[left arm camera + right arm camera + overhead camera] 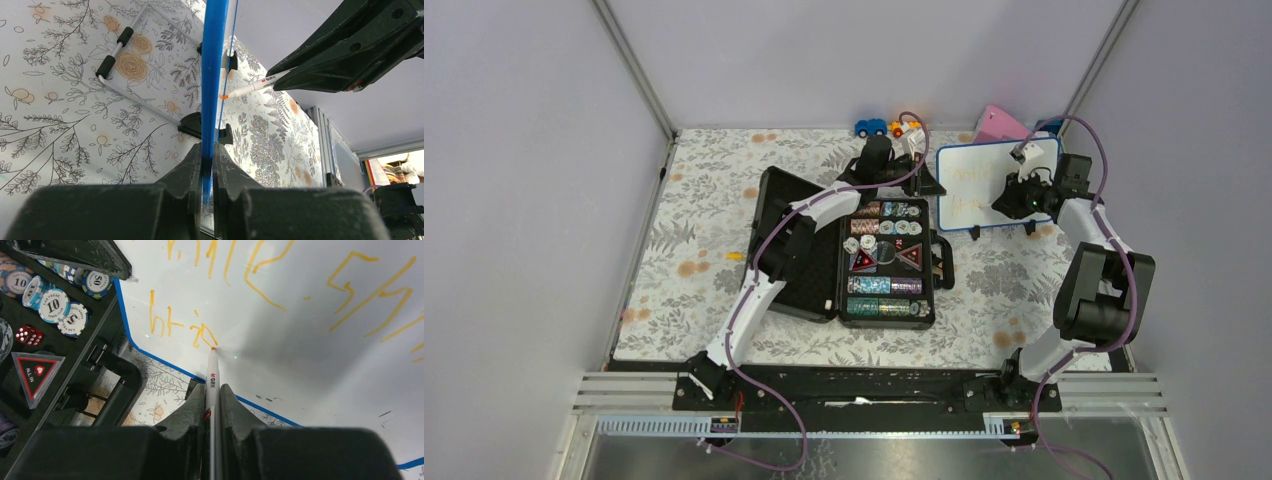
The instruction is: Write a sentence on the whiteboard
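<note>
Standing whiteboard [974,185] on floral tablecloth [714,190], lilac walls [524,150]

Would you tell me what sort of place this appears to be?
Probably a robotics lab cell: plain walls on aluminium posts enclose the table, two robot arms are bolted to a rail, and a whiteboard and poker-chip case serve as props.

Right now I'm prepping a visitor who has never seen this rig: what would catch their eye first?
The whiteboard standing at the table's far right, with orange handwriting across it; the right arm's jaws press a white marker tip against the lower line. The left arm's jaws clamp the board's blue frame edge. In the middle lies an open black case of poker chips.
</note>
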Available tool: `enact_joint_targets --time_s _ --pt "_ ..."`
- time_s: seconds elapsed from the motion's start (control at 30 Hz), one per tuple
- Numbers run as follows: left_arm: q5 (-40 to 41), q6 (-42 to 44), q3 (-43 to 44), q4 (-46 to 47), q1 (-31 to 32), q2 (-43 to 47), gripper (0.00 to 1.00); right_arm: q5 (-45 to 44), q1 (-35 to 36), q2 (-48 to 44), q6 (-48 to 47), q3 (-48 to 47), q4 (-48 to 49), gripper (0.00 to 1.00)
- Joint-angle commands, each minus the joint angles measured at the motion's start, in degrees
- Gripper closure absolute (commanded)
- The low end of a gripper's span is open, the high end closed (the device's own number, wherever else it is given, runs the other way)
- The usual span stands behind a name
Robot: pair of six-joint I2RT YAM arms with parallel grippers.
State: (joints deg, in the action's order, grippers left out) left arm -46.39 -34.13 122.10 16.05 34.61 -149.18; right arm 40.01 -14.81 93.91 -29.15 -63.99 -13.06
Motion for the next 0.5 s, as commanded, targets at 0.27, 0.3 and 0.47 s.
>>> enact_joint_targets --time_s 0.27,0.3,0.47 --pt "-0.18 -0.63 1.08 0.47 -1.13 2.66 1.00 0.57 -0.66 -0.70 0.19 -3.04 0.76 1.00" --pt "-0.13 -0.67 1.14 0.47 -1.12 2.66 1.00 0.64 -0.70 -0.58 0.45 -3.15 0.82 1.00" --pt "-0.12 -0.59 1.15 0.47 -1.13 2.68 1.00 0.78 -0.57 -0.18 0.87 -4.03 0.88 1.00"
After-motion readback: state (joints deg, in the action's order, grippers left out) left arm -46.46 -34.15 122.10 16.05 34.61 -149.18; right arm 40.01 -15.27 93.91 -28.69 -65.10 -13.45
